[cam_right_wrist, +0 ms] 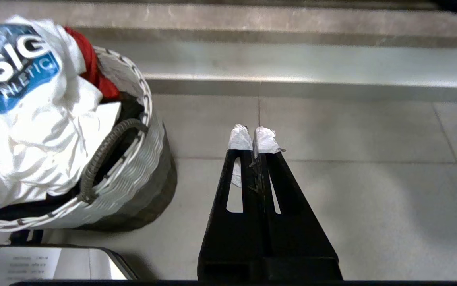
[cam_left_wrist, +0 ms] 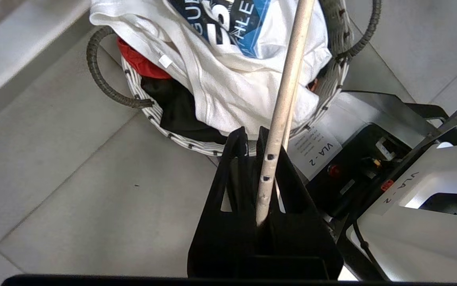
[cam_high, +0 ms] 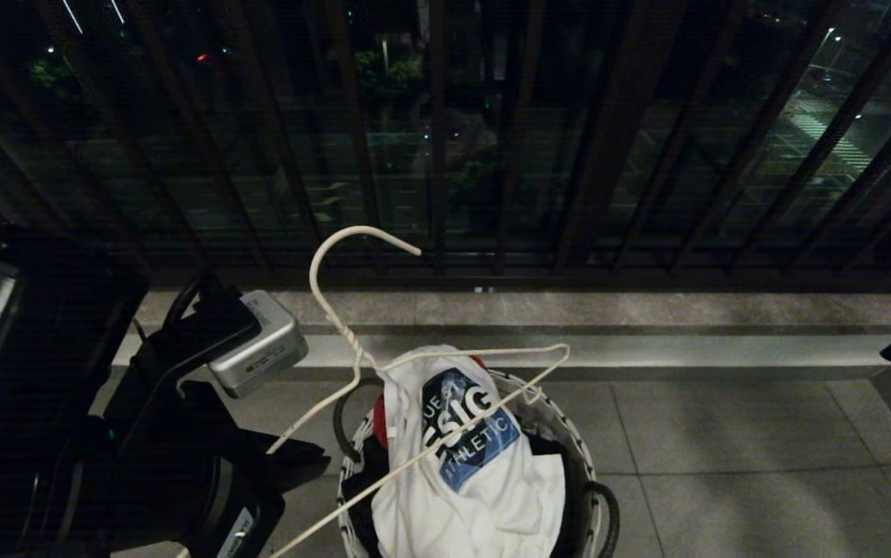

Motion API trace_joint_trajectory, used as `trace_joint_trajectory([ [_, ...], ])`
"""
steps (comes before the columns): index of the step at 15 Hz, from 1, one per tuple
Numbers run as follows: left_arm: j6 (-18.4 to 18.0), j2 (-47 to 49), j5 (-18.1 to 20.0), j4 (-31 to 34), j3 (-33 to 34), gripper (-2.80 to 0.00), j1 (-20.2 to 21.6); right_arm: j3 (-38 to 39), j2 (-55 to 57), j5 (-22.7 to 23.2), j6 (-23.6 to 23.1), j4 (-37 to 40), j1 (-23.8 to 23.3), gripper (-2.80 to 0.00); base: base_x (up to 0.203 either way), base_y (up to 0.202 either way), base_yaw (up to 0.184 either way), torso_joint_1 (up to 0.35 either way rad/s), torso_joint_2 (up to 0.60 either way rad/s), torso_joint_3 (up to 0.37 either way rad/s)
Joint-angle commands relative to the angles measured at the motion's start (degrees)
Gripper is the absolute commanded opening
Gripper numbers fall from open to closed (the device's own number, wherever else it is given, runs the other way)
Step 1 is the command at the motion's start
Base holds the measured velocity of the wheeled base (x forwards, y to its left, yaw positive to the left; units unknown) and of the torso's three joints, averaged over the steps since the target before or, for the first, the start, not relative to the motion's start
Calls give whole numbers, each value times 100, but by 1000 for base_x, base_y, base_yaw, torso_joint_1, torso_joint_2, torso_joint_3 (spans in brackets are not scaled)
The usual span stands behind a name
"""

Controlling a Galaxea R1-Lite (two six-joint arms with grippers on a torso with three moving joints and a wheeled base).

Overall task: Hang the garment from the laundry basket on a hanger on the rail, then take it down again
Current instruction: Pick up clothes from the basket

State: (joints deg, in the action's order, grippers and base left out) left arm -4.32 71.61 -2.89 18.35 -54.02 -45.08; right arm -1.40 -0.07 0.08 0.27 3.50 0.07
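The white garment with its blue chest graphic lies heaped on top of the laundry basket, which stands on the tiled floor. My left gripper is shut on a wire of the thin white hanger, and chipped paint shows at the grip. In the head view the hanger stands tilted over the garment with its hook up, and its low left end is hidden behind my left arm. To the basket's right, my right gripper hangs shut and empty over the floor. No clothes rail is in view.
A red cloth and a black garment lie under the T-shirt in the basket. A stone step and the dark balcony railing lie beyond it. My own base sits close to the basket.
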Motion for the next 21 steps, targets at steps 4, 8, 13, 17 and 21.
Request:
trace_joint_trajectory([
  [4, -8, -120, -7, 11, -12, -280, -1, 0, 7, 1, 0, 2, 1, -280, 0, 0, 0, 1, 4, -197],
  [8, -8, -148, -10, 11, -14, -280, -1, 0, 7, 8, 0, 2, 1, -280, 0, 0, 0, 5, 2, -199],
  [13, 32, -214, 5, 7, -14, -280, -1, 0, 7, 6, 0, 2, 1, -280, 0, 0, 0, 0, 2, -200],
  [17, 35, -481, 23, 2, -20, -280, 7, 0, 7, 5, 0, 2, 1, -280, 0, 0, 0, 6, 4, -127],
  [21, 43, -631, -10, 9, -126, -280, 8, 0, 7, 1, 0, 2, 1, -280, 0, 0, 0, 1, 0, -9],
])
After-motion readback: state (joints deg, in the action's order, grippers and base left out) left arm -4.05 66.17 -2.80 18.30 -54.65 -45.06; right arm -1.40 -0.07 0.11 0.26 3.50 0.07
